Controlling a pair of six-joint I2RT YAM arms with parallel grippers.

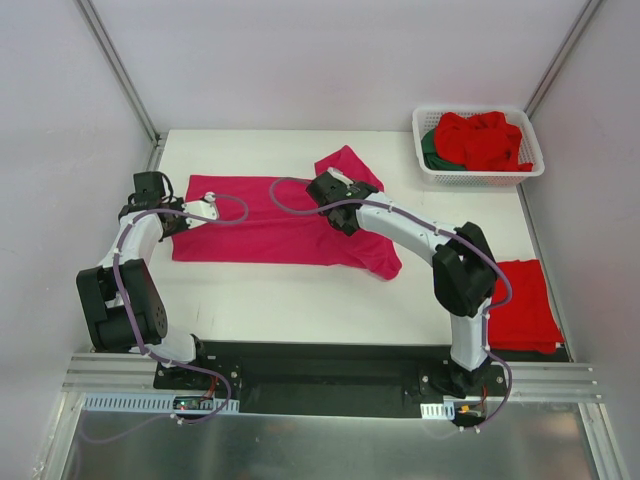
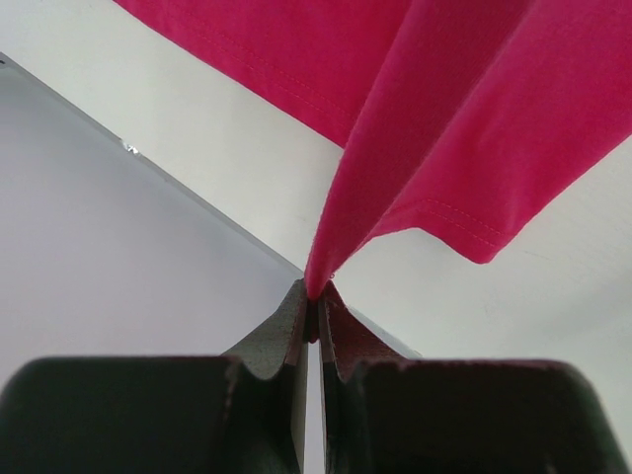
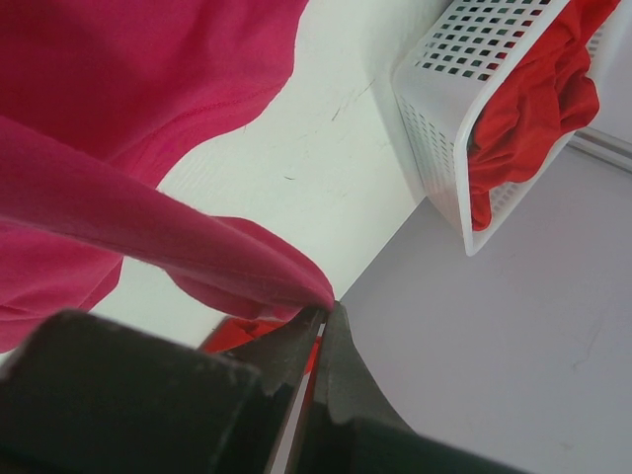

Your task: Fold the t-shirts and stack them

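1. Basket (image 1: 481,177): white slotted plastic, at the far right corner of the table (image 1: 300,300). It serves as the reference for all places below.

2. Red t-shirts (image 1: 485,138): bunched inside the basket, heaped above its rim.

3. Dark green t-shirt (image 1: 429,148): inside the basket, at its left end, mostly under the red cloth.

4. Folded red t-shirt (image 1: 522,300): lies flat on the table, nearer the arm bases than the basket, by the same right edge.

5. Magenta-pink t-shirt (image 1: 260,232): spread across the table well to the left of the basket. Its right end is drawn up into loose flaps, one pointing towards the far edge of the table.

6. Left gripper (image 2: 314,296): at the shirt end farthest from the basket. The jaws are closed on a pinch of the magenta-pink cloth, which rises from the fingertips in a taut fold.

7. Right gripper (image 3: 326,314): at the shirt end nearer the basket. The jaws are closed on a rolled fold of the same magenta-pink cloth.
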